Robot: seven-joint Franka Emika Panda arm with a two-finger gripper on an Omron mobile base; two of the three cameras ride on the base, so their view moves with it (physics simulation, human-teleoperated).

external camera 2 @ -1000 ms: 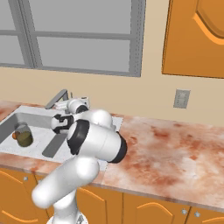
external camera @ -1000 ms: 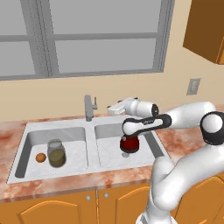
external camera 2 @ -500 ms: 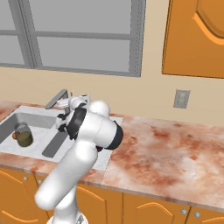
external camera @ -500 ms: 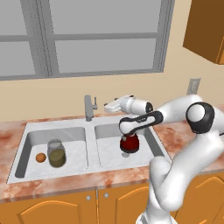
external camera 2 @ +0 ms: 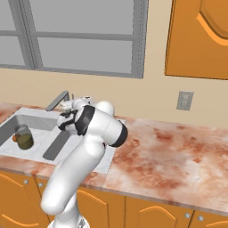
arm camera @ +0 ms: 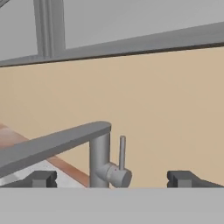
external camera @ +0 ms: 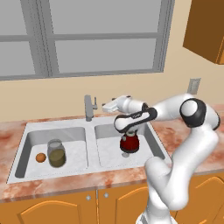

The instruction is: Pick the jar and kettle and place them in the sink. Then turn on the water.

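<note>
Both vessels sit in the sink [external camera: 90, 134]: the jar [external camera: 56, 152] at lower left of the left base view in the left basin, the kettle [external camera: 129, 142] in the right basin at frame centre. The gripper [arm camera: 111, 178], jaws spread wide and empty, faces the faucet [arm camera: 101, 157]. Judging by this, turning on the water is the step in hand; next comes nudging the side lever [arm camera: 122, 152].

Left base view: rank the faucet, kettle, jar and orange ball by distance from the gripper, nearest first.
1. Faucet: just left of the open gripper, behind the sink.
2. Kettle: right basin, below the gripper.
3. Jar: left basin.
4. Orange ball: left basin, left of the jar.
</note>
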